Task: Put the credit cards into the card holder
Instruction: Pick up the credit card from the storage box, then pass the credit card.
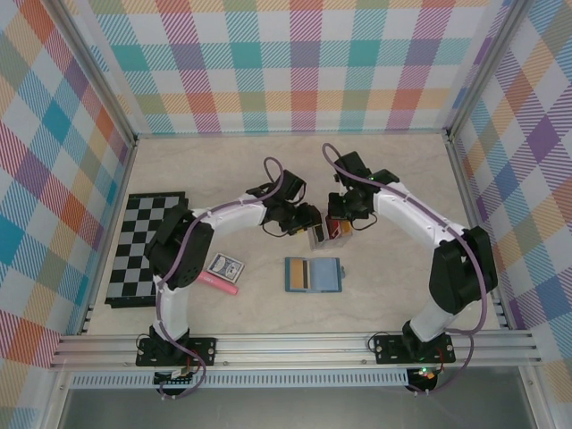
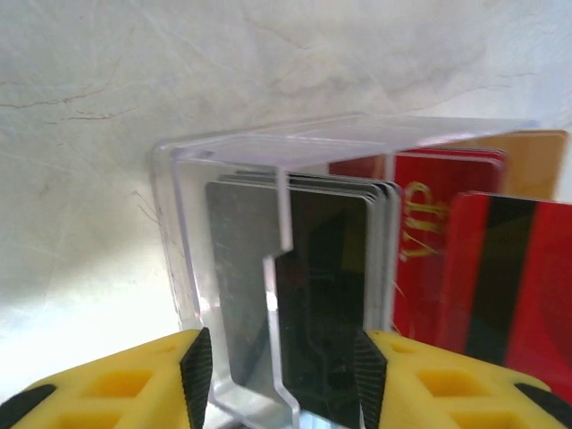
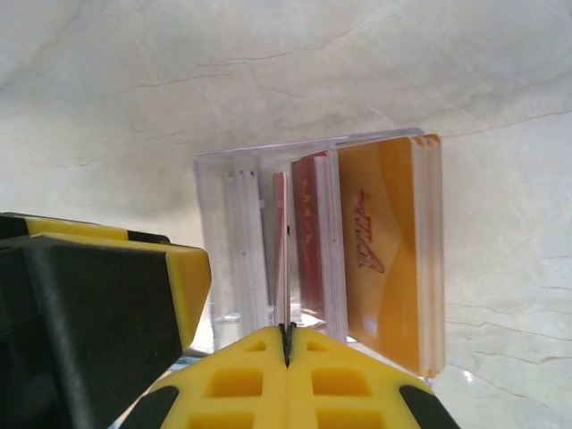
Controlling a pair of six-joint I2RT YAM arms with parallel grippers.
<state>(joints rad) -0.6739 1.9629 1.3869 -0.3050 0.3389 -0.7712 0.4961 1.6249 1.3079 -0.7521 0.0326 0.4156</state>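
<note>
Yellow fingertips (image 3: 340,380) up close: our right gripper (image 3: 286,332) is pinched tight, seemingly on 1 red card (image 3: 280,232) by its edge. Beside it the left gripper (image 2: 277,375) straddles the clear case (image 2: 268,170), jaws part-way apart; we cannot tell whether it grips. The other credit cards (image 3: 384,241) stand in that case, mid-frame overhead. The card holder (image 1: 313,274) lies open at lower centre. Risk: an unsteadied case lifts or tips with the card, spilling everything.

The cards (image 2: 438,259) are recorded as red, black, grey and tan-gold, one red with a black stripe. The holder (image 1: 314,274) is noted as teal-blue, the board (image 1: 147,246) black-and-white chequered, the stick (image 1: 217,281) pink, the walls (image 1: 304,63) pastel plaid.
</note>
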